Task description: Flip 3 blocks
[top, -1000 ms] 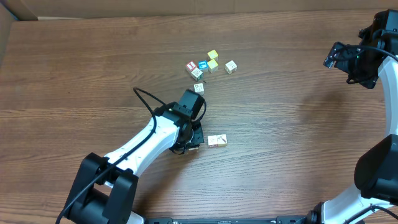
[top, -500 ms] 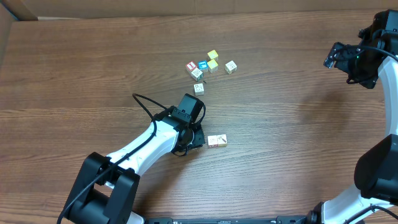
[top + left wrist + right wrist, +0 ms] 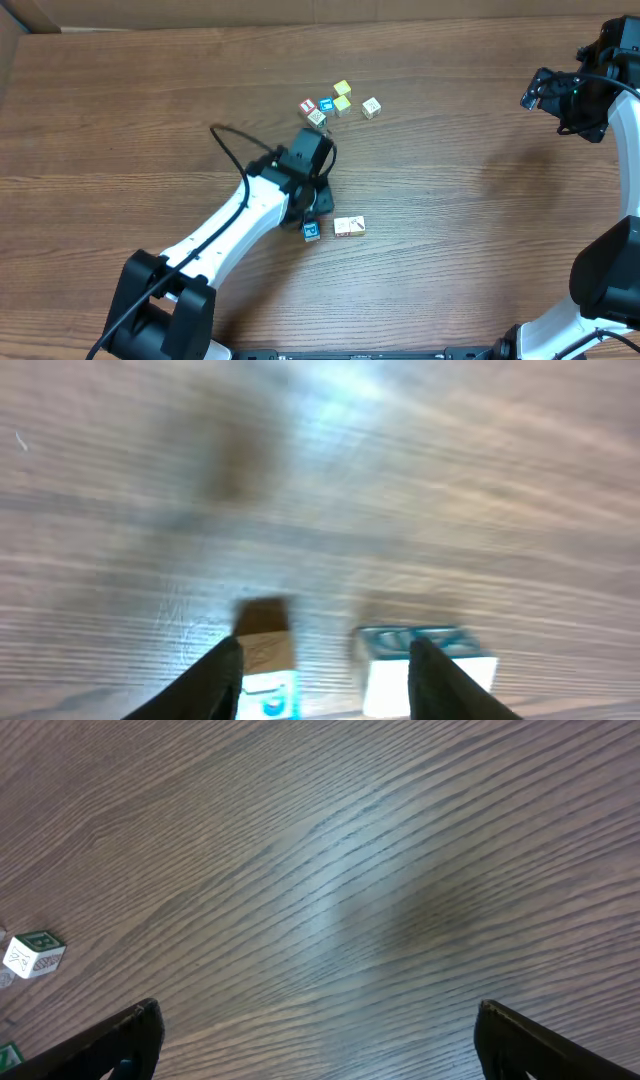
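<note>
Block with a blue face [image 3: 311,232] lies on the wooden table [image 3: 450,250] just beside two pale blocks [image 3: 349,226], under the left gripper [image 3: 312,208]. That gripper's fingers [image 3: 215,680] stand partly apart and grip nothing, with the block loose on the wood between them, close to one finger. Right gripper [image 3: 317,1020] is spread wide and empty, well apart at the table's right side; other cubes [image 3: 335,104] cluster farther back.
</note>
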Motion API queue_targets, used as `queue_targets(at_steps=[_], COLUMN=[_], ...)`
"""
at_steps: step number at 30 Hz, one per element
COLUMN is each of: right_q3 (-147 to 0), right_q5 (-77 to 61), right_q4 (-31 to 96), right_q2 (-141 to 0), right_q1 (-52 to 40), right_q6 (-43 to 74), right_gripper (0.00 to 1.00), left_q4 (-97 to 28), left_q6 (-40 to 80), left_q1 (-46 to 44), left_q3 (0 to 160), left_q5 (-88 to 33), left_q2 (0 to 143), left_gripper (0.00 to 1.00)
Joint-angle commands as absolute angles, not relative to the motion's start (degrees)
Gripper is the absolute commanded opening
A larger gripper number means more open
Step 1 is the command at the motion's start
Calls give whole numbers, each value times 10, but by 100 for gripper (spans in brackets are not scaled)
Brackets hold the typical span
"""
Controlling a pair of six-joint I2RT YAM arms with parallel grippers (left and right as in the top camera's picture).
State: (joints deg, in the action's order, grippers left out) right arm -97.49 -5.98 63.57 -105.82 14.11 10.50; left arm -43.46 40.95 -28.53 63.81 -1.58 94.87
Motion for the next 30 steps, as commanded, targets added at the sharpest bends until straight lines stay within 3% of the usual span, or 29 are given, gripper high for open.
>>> queue_targets(at_steps=[1, 2, 3, 4, 10, 20, 30], right_q3=[-979, -979, -979, -979, -979, -979, -979], right_q5=[-61, -61, -61, -61, -61, -61, -61], right_q4=[633, 633, 633, 633, 633, 633, 633], right_q2=[-1059, -1059, -1059, -1059, -1059, -1059, -1059], right_q1=[141, 141, 141, 141, 141, 141, 141], right_q6=[104, 104, 104, 104, 104, 104, 104], right_gripper=[100, 100, 100, 100, 100, 100, 100], left_q4=[-467, -480, -498, -515, -595, -460, -416], left_q6=[385, 385, 385, 386, 399, 407, 407], left_q1=[-288, -288, -288, -288, -289, -289, -289], left_q3=[680, 681, 681, 680, 645, 538, 534], left_q5=[7, 14, 24, 34, 49, -13, -28], left_q2=[939, 939, 940, 940, 940, 941, 941], left_gripper=[41, 35, 16, 4, 4, 4, 4])
